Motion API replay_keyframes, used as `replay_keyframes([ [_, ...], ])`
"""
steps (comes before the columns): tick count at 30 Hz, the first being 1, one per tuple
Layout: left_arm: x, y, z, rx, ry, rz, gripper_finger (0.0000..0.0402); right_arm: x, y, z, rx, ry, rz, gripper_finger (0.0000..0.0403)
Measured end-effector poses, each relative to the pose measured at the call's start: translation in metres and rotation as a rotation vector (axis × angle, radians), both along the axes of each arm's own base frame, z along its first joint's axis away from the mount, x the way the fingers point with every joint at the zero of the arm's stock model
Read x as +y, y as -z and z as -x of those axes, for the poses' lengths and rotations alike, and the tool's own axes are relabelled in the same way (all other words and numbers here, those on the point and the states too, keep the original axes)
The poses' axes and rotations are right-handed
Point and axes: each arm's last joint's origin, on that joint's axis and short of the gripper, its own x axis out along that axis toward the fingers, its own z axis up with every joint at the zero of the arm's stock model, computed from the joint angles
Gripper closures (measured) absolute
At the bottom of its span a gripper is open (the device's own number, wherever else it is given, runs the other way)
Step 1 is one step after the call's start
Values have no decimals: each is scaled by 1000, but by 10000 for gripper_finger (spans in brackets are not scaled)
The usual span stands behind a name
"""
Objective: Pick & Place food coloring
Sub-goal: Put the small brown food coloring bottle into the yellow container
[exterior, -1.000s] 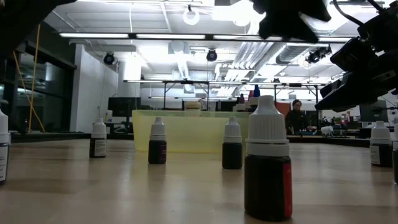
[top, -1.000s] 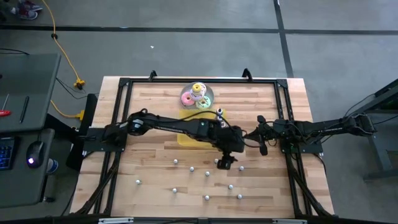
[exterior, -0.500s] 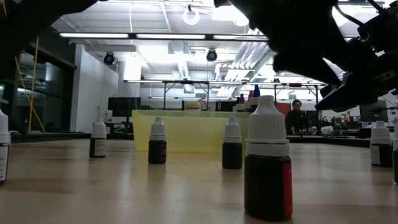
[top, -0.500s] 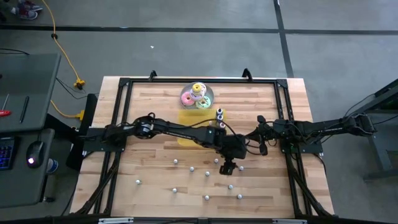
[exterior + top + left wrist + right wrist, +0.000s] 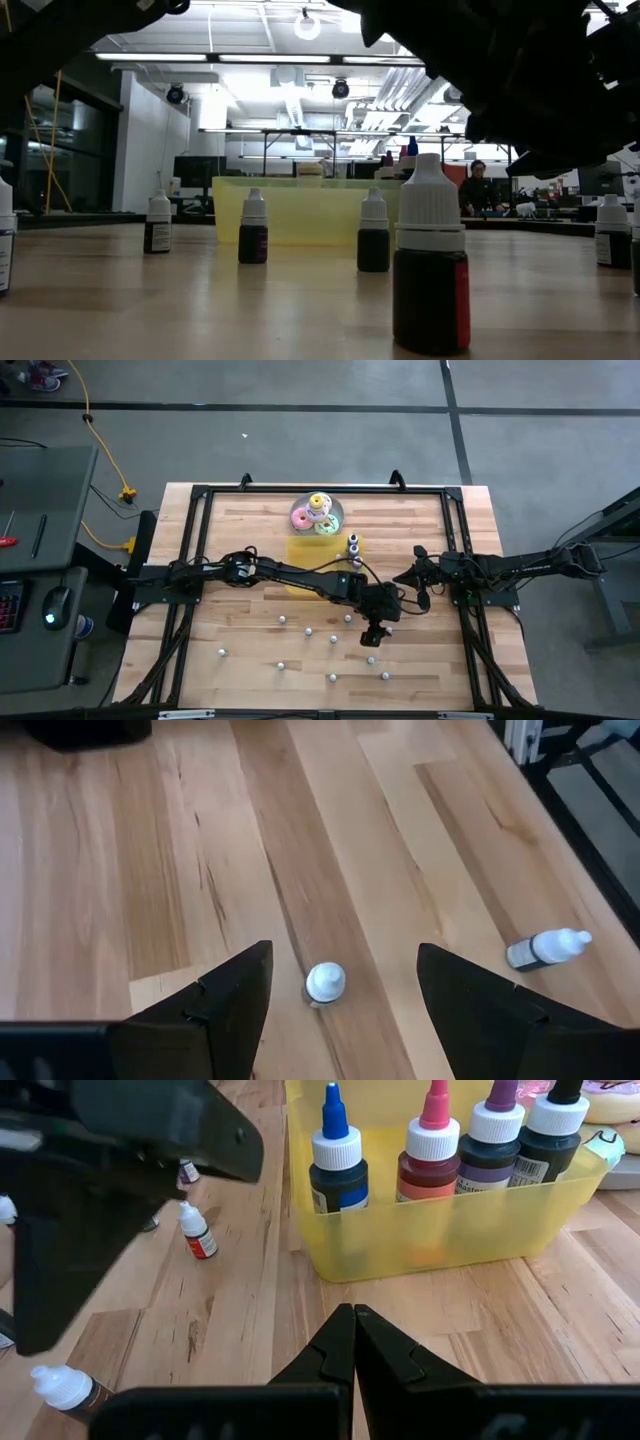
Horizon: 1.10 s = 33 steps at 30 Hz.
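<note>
Food coloring bottle (image 5: 325,984) stands upright on the surface, cap up, directly between the spread fingers of the left end effector (image 5: 373,632), far nearer than the closed right end effector (image 5: 352,1342).

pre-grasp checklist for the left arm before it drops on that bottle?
1. Left claw open: ok, fingers spread wide.
2. Target bottle between the fingers: ok, upright, cap centred in the left wrist view.
3. Neighbours clear: ok, the nearest one, an upright bottle, stands well aside.
4. Right claw out of the way: ok, shut, parked facing the yellow tray.
5. Tray has room: ok, four larger bottles along one wall, rest open.
6. Height above the bottle: cannot tell.
</note>
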Motion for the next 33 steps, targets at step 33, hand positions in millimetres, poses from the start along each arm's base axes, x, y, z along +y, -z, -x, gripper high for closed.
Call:
replay_keyframes([
  [33,3,25,-4,-82,16,-29,156,0,0,0,-1,0,0,402],
])
